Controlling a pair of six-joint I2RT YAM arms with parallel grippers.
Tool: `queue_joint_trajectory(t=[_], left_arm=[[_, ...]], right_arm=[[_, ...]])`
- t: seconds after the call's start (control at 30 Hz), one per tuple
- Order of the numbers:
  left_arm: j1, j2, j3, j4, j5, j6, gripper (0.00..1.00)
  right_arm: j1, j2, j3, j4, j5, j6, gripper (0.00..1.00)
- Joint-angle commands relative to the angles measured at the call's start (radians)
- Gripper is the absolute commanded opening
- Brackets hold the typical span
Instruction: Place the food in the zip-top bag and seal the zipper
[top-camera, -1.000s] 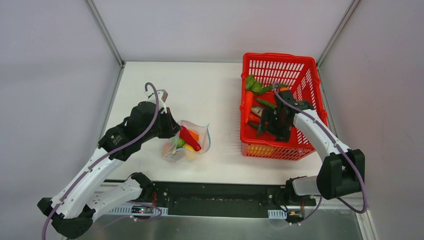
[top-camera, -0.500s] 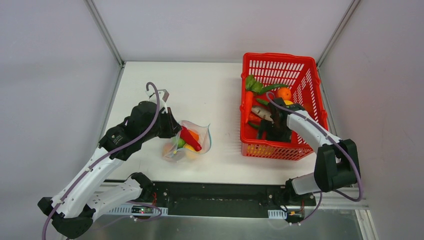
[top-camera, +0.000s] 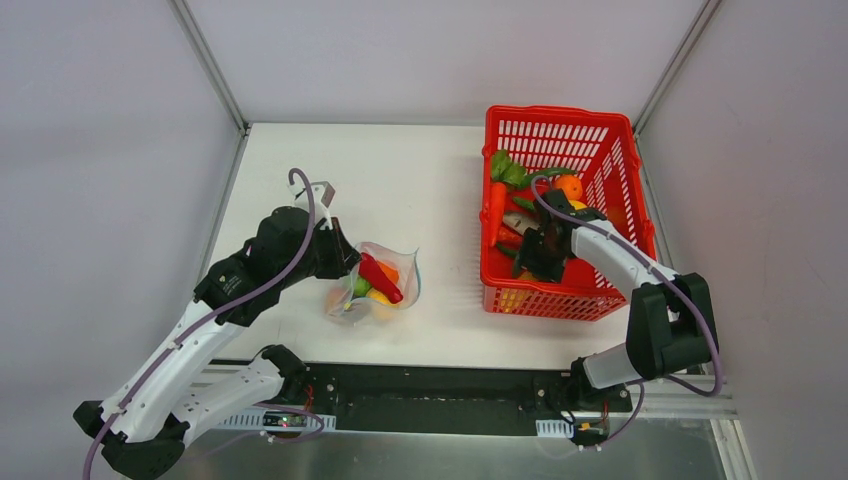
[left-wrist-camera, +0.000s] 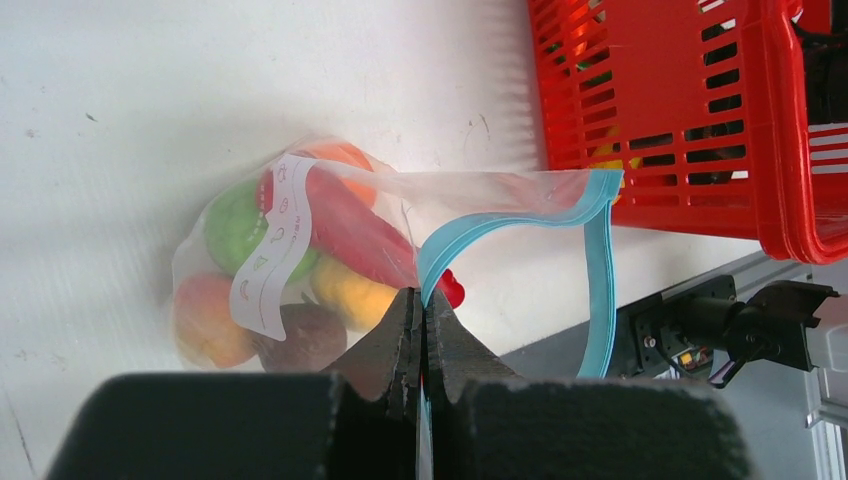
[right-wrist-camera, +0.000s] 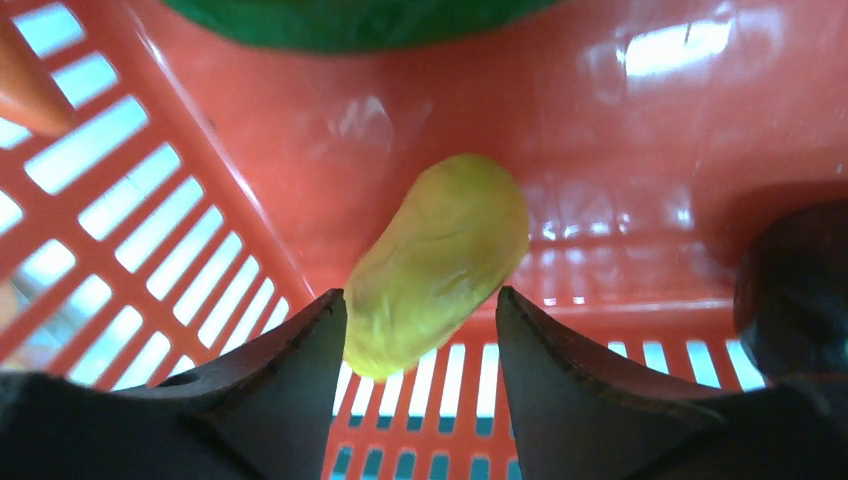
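The clear zip-top bag (left-wrist-camera: 330, 230) lies on the white table, its mouth held up and open. Inside it are food pieces: a red pepper (top-camera: 380, 277), a green ball, an orange one, a yellow one and a dark one. My left gripper (left-wrist-camera: 423, 295) is shut on the teal-blue zipper (left-wrist-camera: 500, 215) at the bag's near lip. My right gripper (right-wrist-camera: 421, 300) reaches down into the red basket (top-camera: 560, 118). Its fingertips straddle a yellow food piece (right-wrist-camera: 440, 240) that rests on the basket floor.
The basket also holds a carrot (top-camera: 496, 205), green pieces (top-camera: 505, 168), an orange ball (top-camera: 569, 187) and a dark ball (right-wrist-camera: 795, 270) right of my right fingers. Its mesh walls stand close around the right gripper. Metal frame posts rise at the table's back corners.
My right gripper has shifted slightly inside the basket, and its jaws have narrowed from wide open but are not yet closed on the yellow piece. The left gripper and the bag have stayed put.
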Motion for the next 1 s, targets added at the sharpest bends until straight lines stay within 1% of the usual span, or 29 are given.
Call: queue_joint_trajectory(t=[0.0,0.07,0.13,0.23,0.33,0.43,0.7,0.77,0.83,0.97], left_arm=[[0.010,-0.003,-0.003,0.032,0.008,0.004,0.00],[0.010,-0.006,-0.004,0.030,0.005,0.004,0.00],[0.010,-0.011,-0.005,0.029,0.001,0.001,0.00],[0.010,-0.014,-0.010,0.028,-0.002,0.000,0.00],[0.010,-0.014,-0.013,0.030,0.000,-0.006,0.00],[0.010,-0.015,-0.014,0.035,0.007,-0.013,0.00],[0.010,-0.015,-0.013,0.024,-0.002,-0.013,0.00],[0.010,-0.014,-0.012,0.023,-0.003,-0.013,0.00],[0.010,-0.014,-0.013,0.021,-0.006,-0.012,0.00],[0.010,-0.010,-0.007,0.014,-0.004,-0.013,0.00]], right_arm=[[-0.007,-0.005,-0.025,0.148,0.093,0.039,0.64],[-0.006,-0.025,-0.024,0.165,0.145,0.043,0.76],[-0.006,-0.050,-0.020,0.169,0.143,0.033,0.81],[-0.007,-0.084,-0.036,0.191,0.126,0.030,0.85],[-0.006,-0.085,-0.055,0.198,0.113,0.035,0.85],[-0.006,-0.063,-0.071,0.203,0.110,0.048,0.83],[-0.007,-0.006,-0.092,0.261,0.121,0.080,0.63],[-0.006,0.004,-0.091,0.263,0.134,0.078,0.63],[-0.006,0.007,-0.092,0.264,0.142,0.070,0.58],[-0.007,0.008,-0.096,0.275,0.148,0.063,0.58]])
